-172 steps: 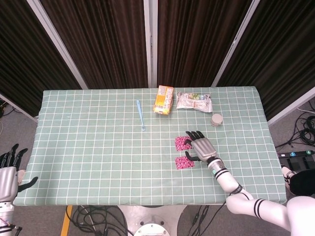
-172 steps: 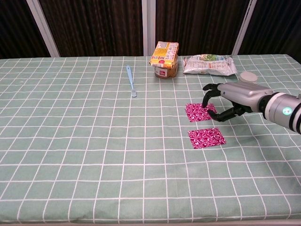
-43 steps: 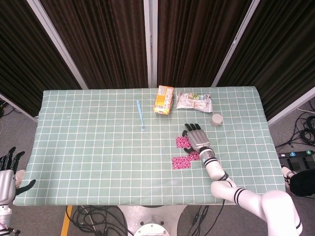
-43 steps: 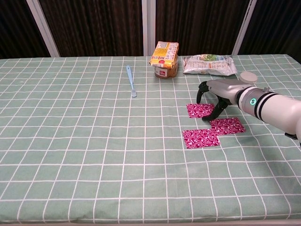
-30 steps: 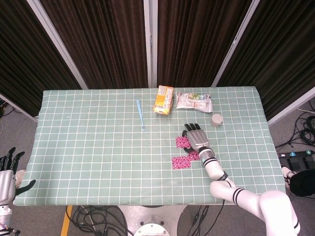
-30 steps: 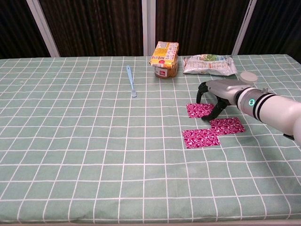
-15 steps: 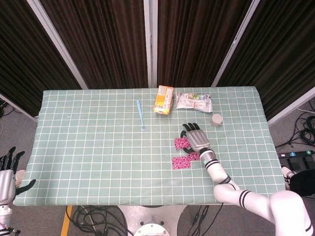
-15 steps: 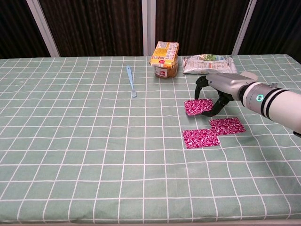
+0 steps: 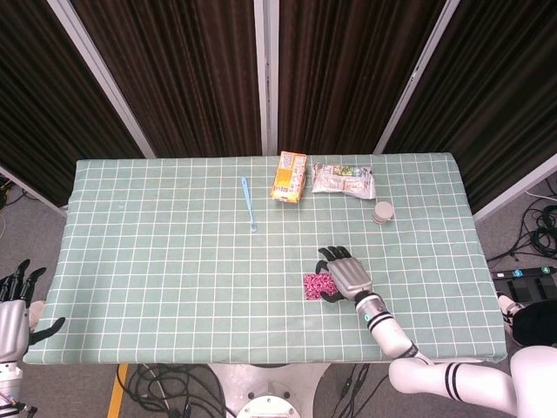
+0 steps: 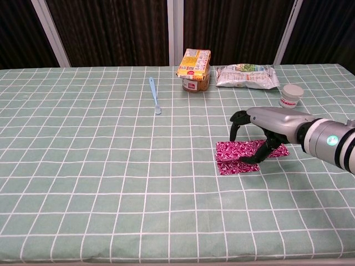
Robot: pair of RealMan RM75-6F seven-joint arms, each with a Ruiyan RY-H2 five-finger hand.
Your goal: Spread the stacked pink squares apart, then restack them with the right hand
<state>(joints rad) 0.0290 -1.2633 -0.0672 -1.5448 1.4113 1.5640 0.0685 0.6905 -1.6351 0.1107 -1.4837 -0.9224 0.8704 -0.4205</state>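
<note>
the chest view shows the pink squares (image 10: 244,153) overlapping on the green checked table (image 10: 111,166), under the right hand (image 10: 260,130), whose curled fingers hold one. the head view alone shows the left hand (image 9: 16,305), fingers spread, off the table's edge.

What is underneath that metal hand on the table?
Pink squares lie overlapped under the right hand, on the green checked cloth. The hand covers parts of them, and its fingers hold one.
</note>
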